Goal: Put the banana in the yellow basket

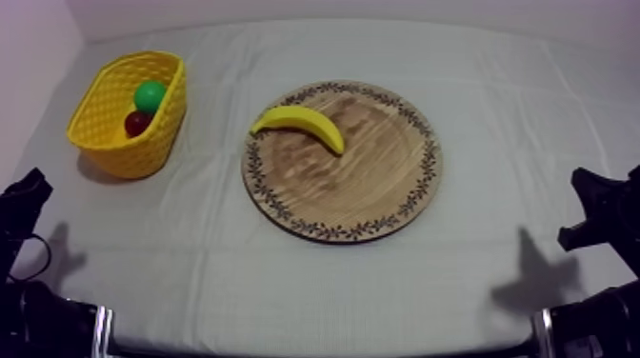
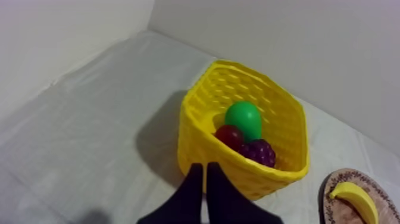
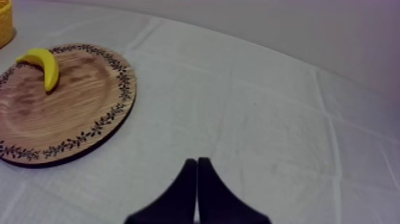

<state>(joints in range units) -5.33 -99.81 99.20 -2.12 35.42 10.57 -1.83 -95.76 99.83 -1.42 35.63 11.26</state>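
A yellow banana (image 1: pixel 303 124) lies on the upper left part of the round wooden board (image 1: pixel 381 190) at the table's middle. The yellow basket (image 1: pixel 114 129) stands at the far left and holds a green pear (image 1: pixel 150 95) and a small red fruit (image 1: pixel 138 122). In the left wrist view the basket (image 2: pixel 262 107) also holds a bunch of grapes (image 2: pixel 260 152) beside the pear (image 2: pixel 244 118). My left gripper (image 2: pixel 205 170) is shut on nothing, just in front of the basket's near wall. My right gripper (image 3: pixel 196 164) is shut, over bare cloth right of the board (image 3: pixel 71 125), far from the banana (image 3: pixel 43 64).
Both arms are at the table's front corners, the left arm (image 1: pixel 21 205) and the right arm (image 1: pixel 605 205). Walls close in behind and left of the basket. Bare cloth spreads in front of the board and to its right.
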